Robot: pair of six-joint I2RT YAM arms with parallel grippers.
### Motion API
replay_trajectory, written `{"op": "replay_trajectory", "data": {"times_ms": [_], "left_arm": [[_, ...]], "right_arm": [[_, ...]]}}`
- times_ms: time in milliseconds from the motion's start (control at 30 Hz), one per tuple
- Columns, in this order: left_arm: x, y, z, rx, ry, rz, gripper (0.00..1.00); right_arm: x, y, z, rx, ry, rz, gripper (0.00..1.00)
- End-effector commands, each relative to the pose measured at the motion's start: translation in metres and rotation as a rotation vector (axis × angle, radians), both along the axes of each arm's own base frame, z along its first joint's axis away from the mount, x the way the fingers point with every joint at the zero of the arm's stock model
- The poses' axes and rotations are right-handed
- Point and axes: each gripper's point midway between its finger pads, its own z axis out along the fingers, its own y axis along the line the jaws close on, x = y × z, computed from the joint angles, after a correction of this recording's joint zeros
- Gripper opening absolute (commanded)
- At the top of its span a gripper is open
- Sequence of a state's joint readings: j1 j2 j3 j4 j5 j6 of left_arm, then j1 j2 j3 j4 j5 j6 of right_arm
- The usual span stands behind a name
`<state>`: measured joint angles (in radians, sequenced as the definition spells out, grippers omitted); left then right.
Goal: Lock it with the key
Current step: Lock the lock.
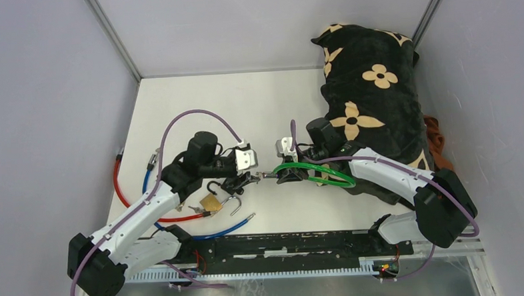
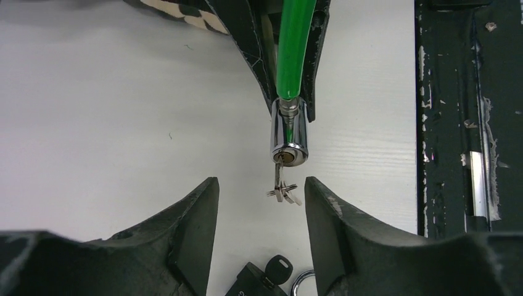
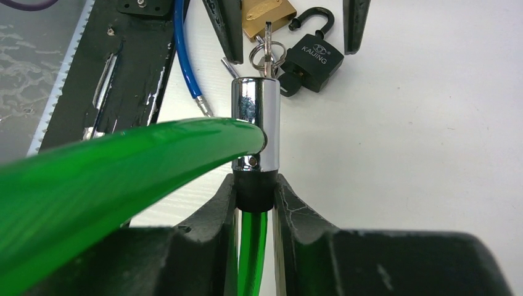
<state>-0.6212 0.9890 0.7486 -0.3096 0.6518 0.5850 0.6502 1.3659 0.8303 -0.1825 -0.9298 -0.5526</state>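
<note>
White tabletop (image 1: 244,102) w/ grey walls round it. A black pillow w/ beige flowers (image 1: 367,97) fills the far right corner. Abt mid-table, towards the near edge, the right gripper (image 3: 256,190) is clamped on the black collar of the green cable lock (image 3: 123,166), and the chrome cylinder (image 3: 256,123) sticks out past its fingertips. The key (image 2: 282,188) sits in the cylinder's keyway, w/ spare keys on the same ring. The left gripper (image 2: 260,184) is spread wide, one finger either side of the key bunch, not touching it. Along the near edge, left of middle, lie a brass padlock (image 3: 266,11) & a black padlock (image 3: 311,58), both shackles open, plus a blue cable (image 3: 185,61) and a red cable (image 1: 117,184).
</note>
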Motion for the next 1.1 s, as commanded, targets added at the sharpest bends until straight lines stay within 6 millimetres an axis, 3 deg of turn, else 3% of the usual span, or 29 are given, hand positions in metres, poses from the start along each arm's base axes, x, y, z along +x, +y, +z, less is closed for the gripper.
{"op": "replay_trajectory", "data": {"times_ms": [0,167,333,500,633,833,933,1067], "left_arm": [[-0.004,-0.009,0.016,-0.04,-0.03,-0.075,0.53],[-0.004,-0.012,0.016,-0.056,0.009,-0.059,0.28],[-0.008,-0.016,0.014,-0.077,0.053,-0.057,0.36],[-0.005,-0.018,0.017,-0.091,0.05,-0.047,0.35],[-0.005,-0.019,0.015,-0.087,0.052,-0.046,0.03],[0.003,-0.007,0.009,-0.033,0.03,0.024,0.02],[0.015,0.014,0.004,0.023,0.024,0.102,0.02],[0.014,0.036,0.001,0.052,0.059,0.113,0.02]], "right_arm": [[0.008,0.007,0.035,0.077,-0.088,0.015,0.0],[0.006,0.007,0.036,0.078,-0.088,0.017,0.0],[0.007,0.008,0.037,0.08,-0.09,0.018,0.0],[0.008,0.008,0.037,0.078,-0.087,0.017,0.0],[0.007,0.008,0.039,0.081,-0.09,0.02,0.0],[0.008,-0.001,0.035,0.048,-0.11,0.005,0.0],[0.009,-0.01,0.03,0.045,-0.1,-0.014,0.0],[0.017,-0.02,0.023,0.018,-0.094,-0.06,0.0]]}}
